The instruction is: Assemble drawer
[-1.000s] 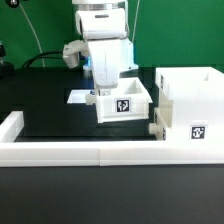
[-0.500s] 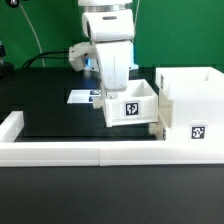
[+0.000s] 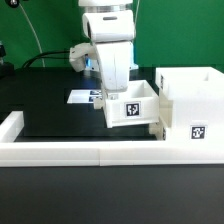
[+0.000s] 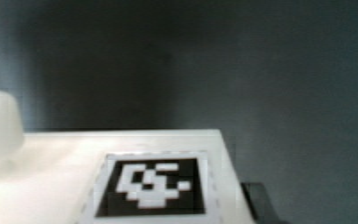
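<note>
In the exterior view my gripper is shut on the wall of a small white open-topped tray with a black-and-white tag on its front. The tray hangs just above the black tabletop. Its right side is close against the tall white housing, which has a tag low on its front. A small white part sits at the housing's lower left corner; I cannot tell what it is. The wrist view shows the tray's white face and tag close up, with one white fingertip beside it.
A low white rail edges the front and left of the tabletop. The marker board lies flat behind the tray. Cables and dark equipment stand at the back on the exterior view's left.
The gripper carried the tray toward the exterior view's right, up to the housing, between one second and half a second ago. Since then it has barely moved.
</note>
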Robot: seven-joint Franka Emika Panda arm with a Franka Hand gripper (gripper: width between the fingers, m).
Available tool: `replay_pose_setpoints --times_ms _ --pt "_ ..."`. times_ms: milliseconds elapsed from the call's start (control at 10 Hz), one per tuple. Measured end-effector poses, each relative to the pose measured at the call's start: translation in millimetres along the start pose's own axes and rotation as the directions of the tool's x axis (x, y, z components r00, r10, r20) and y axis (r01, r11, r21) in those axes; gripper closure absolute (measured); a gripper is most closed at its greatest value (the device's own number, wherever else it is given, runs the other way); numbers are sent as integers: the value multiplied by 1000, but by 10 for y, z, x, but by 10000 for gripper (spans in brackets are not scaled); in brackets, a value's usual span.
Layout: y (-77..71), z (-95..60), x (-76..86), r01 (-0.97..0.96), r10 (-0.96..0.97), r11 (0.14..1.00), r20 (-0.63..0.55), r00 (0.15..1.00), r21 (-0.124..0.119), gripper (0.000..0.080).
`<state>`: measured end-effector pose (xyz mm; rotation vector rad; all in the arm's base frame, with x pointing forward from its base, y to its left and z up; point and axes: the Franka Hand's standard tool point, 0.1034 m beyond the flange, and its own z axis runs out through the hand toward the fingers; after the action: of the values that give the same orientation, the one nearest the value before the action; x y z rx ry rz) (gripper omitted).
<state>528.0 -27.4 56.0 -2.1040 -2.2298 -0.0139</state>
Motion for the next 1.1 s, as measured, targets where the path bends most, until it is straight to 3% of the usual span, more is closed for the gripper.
replay_pose_setpoints --times_ms 200,1100 --pt "72 -11 57 -9 9 1000 -3 1000 -16 755" --pt "92 28 74 -25 25 1000 -6 1000 -12 755"
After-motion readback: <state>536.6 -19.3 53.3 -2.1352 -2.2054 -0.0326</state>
